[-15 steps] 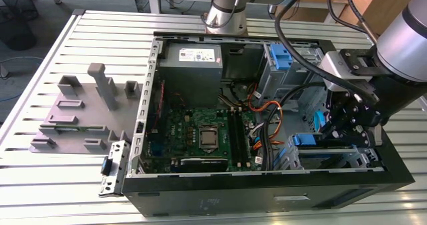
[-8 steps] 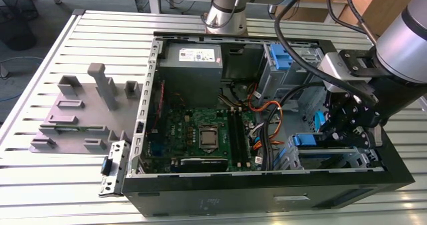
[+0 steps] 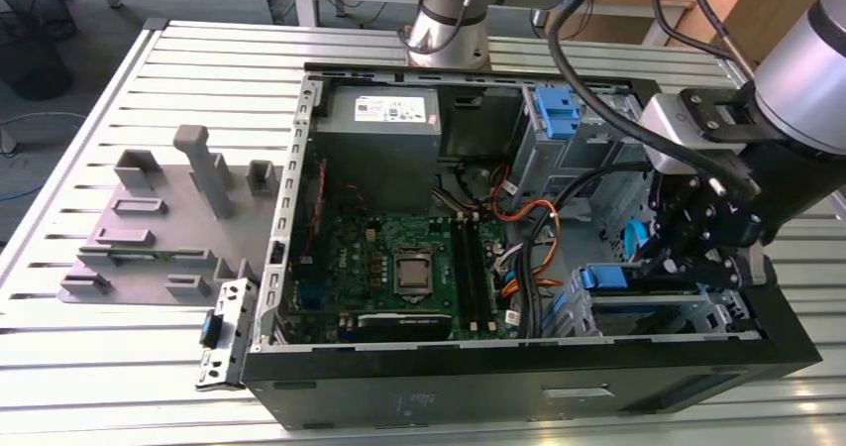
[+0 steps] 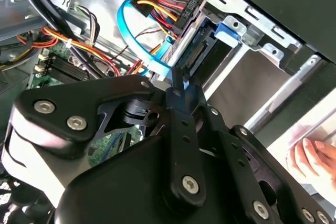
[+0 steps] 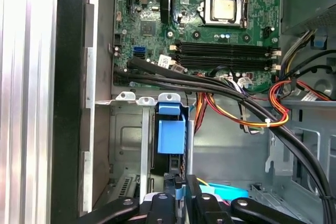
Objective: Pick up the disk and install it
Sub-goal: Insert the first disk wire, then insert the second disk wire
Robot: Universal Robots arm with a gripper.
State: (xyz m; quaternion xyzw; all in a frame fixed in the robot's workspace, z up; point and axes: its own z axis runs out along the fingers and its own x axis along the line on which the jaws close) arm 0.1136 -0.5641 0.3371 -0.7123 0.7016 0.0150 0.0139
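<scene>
The disk [image 5: 170, 136] stands on edge in a slot of the metal drive cage [image 5: 126, 129] at the case's front corner, its blue plastic end facing up. In the second wrist view the disk's connector edge [image 4: 196, 54] shows inside the cage. In the exterior view its blue end [image 3: 604, 278] sits at the right, just beside my gripper [image 3: 677, 258]. My gripper [image 5: 181, 188] has its fingers drawn close together, pinching the end of the blue data cable at the disk; the two black fingers meet at a narrow tip [image 4: 181, 83].
The open computer case [image 3: 529, 372] lies on a slatted metal table. The motherboard [image 5: 210, 30], thick black cables [image 5: 226, 95], orange and red wires and a blue data cable [image 4: 131, 43] crowd the cage. A grey fixture [image 3: 158, 218] is on the exterior view's left. A person's hand [image 4: 315, 158] rests outside the case.
</scene>
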